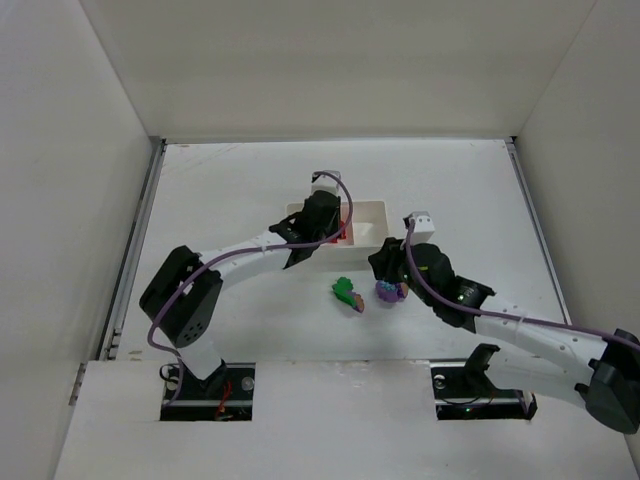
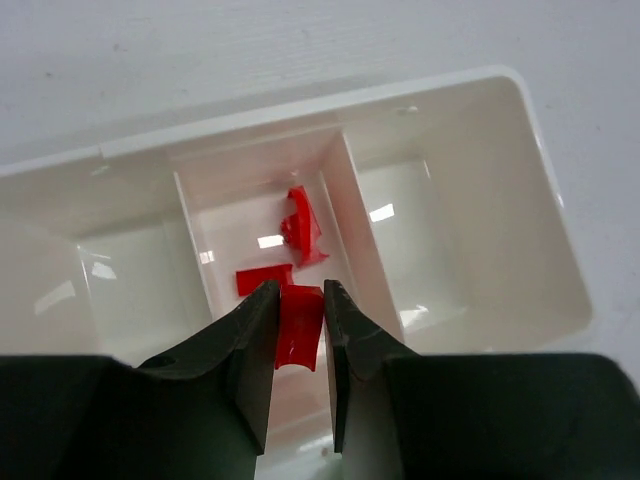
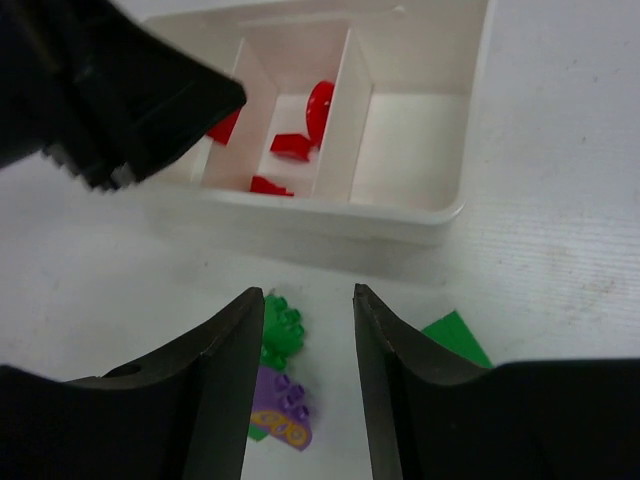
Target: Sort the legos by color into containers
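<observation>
The containers are three compartments in one white tray [image 1: 372, 224] [image 2: 480, 200] [image 3: 410, 215]. Red legos [image 2: 300, 226] [image 3: 292, 146] lie in the middle compartment. My left gripper [image 2: 299, 300] [image 1: 322, 228] hangs over that compartment, shut on a red lego [image 2: 297, 330]. In front of the tray on the table lie a green lego [image 1: 346, 291] [image 3: 281, 330], a purple lego [image 1: 388, 292] [image 3: 284, 405] and a flat green piece [image 3: 456, 338]. My right gripper [image 3: 308, 300] [image 1: 391, 273] hovers part open well above them. The green and purple legos sit by its left finger, and nothing is between the jaws.
The tray's right compartment [image 2: 440, 240] holds nothing. Its left compartment [image 2: 120, 280] shows no legos in the left wrist view. The left arm's gripper [image 3: 120, 90] fills the upper left of the right wrist view. White walls enclose the table on three sides.
</observation>
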{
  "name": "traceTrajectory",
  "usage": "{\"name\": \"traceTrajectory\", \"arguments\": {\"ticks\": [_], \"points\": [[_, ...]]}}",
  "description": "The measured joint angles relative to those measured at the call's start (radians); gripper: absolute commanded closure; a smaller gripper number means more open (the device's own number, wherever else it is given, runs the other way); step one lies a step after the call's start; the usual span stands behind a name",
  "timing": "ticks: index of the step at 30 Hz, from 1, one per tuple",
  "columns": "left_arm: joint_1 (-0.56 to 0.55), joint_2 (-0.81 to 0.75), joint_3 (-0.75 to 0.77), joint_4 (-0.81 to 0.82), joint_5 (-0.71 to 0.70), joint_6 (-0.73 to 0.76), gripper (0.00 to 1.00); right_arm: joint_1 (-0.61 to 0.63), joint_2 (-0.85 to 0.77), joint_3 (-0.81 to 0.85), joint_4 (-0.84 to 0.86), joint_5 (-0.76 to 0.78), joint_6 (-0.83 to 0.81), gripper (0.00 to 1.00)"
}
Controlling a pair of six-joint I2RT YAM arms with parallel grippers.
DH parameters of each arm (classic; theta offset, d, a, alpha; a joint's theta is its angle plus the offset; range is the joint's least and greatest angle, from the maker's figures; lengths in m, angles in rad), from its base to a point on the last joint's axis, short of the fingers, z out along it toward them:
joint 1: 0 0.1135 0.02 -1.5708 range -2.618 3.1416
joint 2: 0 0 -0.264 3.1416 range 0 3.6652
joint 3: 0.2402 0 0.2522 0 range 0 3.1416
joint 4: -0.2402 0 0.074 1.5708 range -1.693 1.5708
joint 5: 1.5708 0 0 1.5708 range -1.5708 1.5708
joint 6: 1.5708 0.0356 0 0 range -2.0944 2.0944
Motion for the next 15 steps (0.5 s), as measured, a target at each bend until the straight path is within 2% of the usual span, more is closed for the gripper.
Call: {"name": "traceTrajectory", "arguments": {"ticks": [3, 8, 15], "points": [[0.018, 0.051, 0.042, -0.001, 0.0, 0.01, 0.77, 0.042, -0.024, -0.003, -0.037, -0.001, 0.0, 0.52], [0.018, 0.092, 0.084, 0.003, 0.003, 0.024, 0.55, 0.101, -0.019, -0.003, -0.105, 0.001, 0.0, 0.43], [0.021, 0.087, 0.081, 0.002, 0.003, 0.022, 0.5, 0.262, 0.025, -0.002, -0.206, 0.022, -0.002, 0.3]]}}
